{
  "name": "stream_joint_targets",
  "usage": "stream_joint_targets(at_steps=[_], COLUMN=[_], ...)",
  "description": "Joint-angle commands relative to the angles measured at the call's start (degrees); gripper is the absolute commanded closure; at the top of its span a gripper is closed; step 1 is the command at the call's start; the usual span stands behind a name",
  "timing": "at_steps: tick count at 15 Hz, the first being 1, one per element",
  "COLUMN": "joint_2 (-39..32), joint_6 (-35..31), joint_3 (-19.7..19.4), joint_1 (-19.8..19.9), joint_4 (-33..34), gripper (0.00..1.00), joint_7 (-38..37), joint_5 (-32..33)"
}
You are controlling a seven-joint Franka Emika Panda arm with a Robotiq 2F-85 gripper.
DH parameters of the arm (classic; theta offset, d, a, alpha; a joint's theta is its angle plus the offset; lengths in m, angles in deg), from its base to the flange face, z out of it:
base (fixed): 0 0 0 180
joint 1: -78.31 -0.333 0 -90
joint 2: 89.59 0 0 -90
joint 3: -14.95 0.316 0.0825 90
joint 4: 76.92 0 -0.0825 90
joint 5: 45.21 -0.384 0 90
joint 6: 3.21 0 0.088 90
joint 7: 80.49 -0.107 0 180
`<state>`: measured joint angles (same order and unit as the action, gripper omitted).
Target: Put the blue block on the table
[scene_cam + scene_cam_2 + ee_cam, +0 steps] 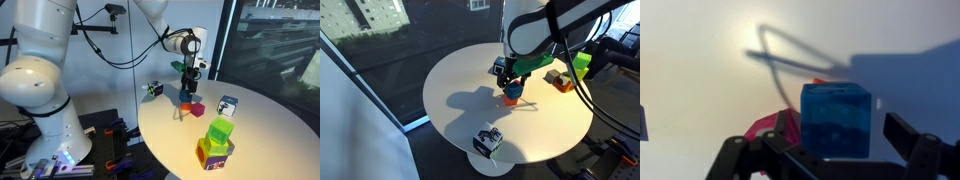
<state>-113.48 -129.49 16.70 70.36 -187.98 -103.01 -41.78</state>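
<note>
The blue block point(836, 120) sits squarely between the fingers of the pincer point(823, 142) in the wrist view and fills the middle of the gap. We see the jaws standing wide. A strip of bare space shows between the cube and the finger point(912, 145) on one side. The gap on the other side is broader, and a magenta block point(773, 128) shows through it from below. So we read the pincer as open and holding nothing: it straddles the cube but does not press on it.

In an exterior view the blue block point(513, 87) lies directly beneath the pincer, at its tips. It rests on an orange block point(510, 99), not on the counter point(460, 95) itself. The magenta block is at the foot of this little stack, just off to one side of the pincer. We cannot tell whether it touches the orange one.

The coming move turns on one relation: the cube is straight below the pincer and centred, so we judge that no sideways approach is needed. A cube has no long axis to match, and its side faces look roughly parallel to the fingers. In our view, what is called for is to close on it, lift it clear of the orange block and set it down on bare counter beside the pincer.

The green blocks point(219, 135) and the patterned cube point(228, 104) stand well apart from the pincer, so they should not interfere. The risk we see is nudging the blocks underneath while closing.
</note>
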Motion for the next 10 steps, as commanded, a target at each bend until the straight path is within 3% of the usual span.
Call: stream_joint_targets(at_steps=[1, 2, 6, 10], joint_2=[-1.7, -1.7, -0.4, -0.5], joint_6=[2.4, 2.5, 3.2, 5.2], joint_3=[-1.1, -1.2, -1.2, -1.5], joint_1=[-1.1, -1.2, -1.1, -1.0], joint_4=[2.5, 2.6, 2.3, 4.1], gripper=[0.27, 0.29, 0.63, 0.7], joint_7=[-1.3, -1.3, -1.0, -1.4], joint_5=[0.6, 0.5, 0.2, 0.1])
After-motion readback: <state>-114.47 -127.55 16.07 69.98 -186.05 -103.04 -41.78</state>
